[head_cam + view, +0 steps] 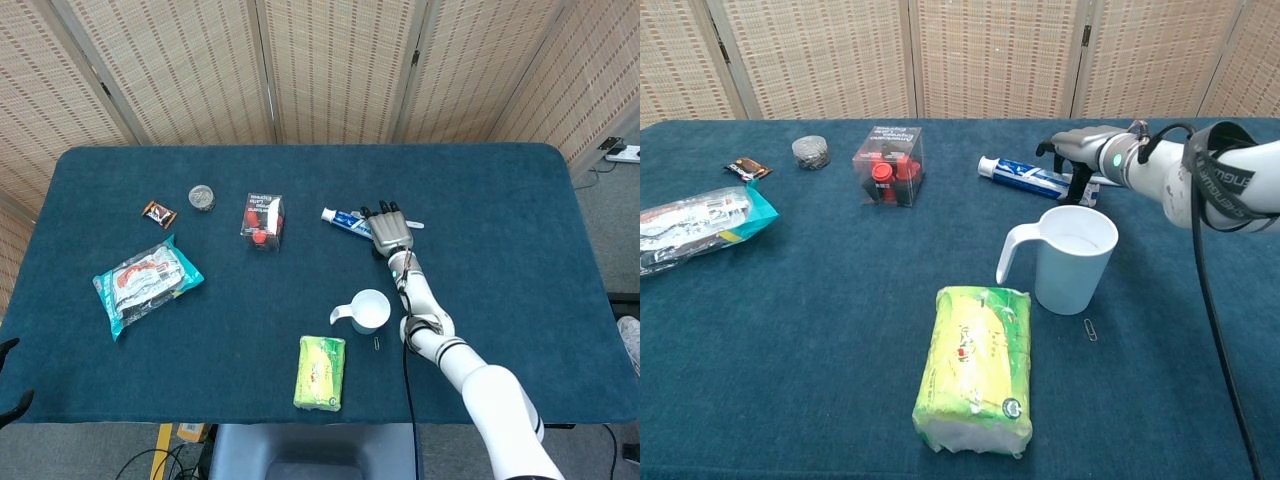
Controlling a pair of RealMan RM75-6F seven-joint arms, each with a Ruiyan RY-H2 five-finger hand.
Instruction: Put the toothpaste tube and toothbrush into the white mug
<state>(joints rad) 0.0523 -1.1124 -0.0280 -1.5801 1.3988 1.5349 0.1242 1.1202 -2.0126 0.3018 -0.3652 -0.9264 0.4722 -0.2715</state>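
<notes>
The blue-and-white toothpaste tube (345, 219) (1025, 175) lies flat at the back of the blue table, cap to the left. Low over its right end is my right hand (388, 228) (1080, 150), fingers spread and nothing lifted; whether they touch the tube is unclear. A white toothbrush (414, 225) (1110, 181) pokes out to the right from under that hand. In front of it the white mug (370, 310) (1075, 258) stands upright and empty, handle to the left. Of my left hand (8, 345) only dark tips show at the left edge of the head view.
A clear box of red items (263, 219) (888, 165) stands left of the tube. A green packet (320, 372) (975, 368) lies in front of the mug, with a paper clip (1090, 329) beside it. A teal snack bag (147, 283), a metal can (202, 197) and a small brown candy (158, 212) are at the left.
</notes>
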